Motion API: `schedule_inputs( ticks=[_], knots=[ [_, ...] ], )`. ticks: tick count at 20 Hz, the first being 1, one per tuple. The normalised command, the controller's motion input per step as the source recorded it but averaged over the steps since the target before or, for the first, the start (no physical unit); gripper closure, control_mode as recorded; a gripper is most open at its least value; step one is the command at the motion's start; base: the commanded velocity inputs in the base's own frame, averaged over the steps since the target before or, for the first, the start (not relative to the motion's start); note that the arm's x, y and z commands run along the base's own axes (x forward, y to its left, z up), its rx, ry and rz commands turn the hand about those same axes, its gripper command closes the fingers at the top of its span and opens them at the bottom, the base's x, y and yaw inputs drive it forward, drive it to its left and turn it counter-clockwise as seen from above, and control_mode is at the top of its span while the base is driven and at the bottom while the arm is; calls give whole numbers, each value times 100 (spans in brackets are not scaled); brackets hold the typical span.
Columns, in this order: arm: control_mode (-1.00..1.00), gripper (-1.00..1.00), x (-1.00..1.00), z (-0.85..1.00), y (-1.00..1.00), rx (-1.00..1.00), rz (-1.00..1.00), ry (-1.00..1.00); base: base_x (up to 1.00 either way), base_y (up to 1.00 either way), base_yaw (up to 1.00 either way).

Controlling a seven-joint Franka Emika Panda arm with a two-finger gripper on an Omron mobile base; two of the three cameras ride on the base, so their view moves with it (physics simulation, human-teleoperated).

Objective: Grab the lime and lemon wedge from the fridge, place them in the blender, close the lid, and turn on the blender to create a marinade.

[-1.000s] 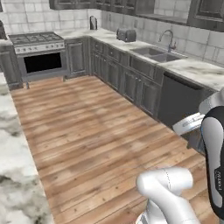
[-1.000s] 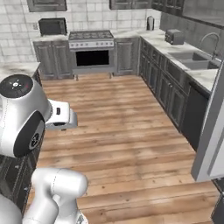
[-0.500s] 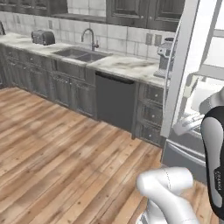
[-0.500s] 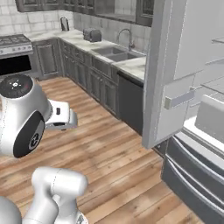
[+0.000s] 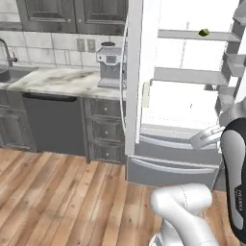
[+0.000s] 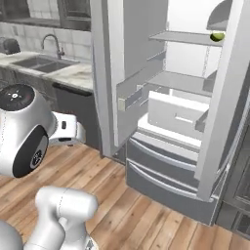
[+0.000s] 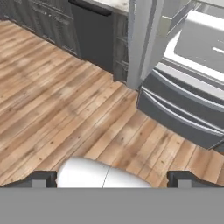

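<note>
Facing the open fridge (image 6: 146, 73), nothing fetched yet.
Gripper (image 7: 112, 177) spread wide, empty; next, reach the top-shelf green fruit (image 5: 203, 32).

Open way into the fridge (image 6: 161, 112)

Doors (image 6: 110, 73) swung wide flank its shelves; bare wooden floor (image 7: 65, 96) lies before its drawers (image 7: 183, 109).

No text can be read; small dark lettering on the arm (image 5: 239, 204) is too blurred to make out.
</note>
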Motion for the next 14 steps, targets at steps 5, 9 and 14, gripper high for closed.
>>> schedule_inputs(
  ticks=[5, 9, 14],
  knots=[
    [100, -100, 0, 0, 0, 0, 0, 0, 98, 23, -52],
    [100, -100, 0, 0, 0, 0, 0, 0, 97, 57, -52],
    [100, -100, 0, 0, 0, 0, 0, 0, 54, 20, -61]
  ],
)
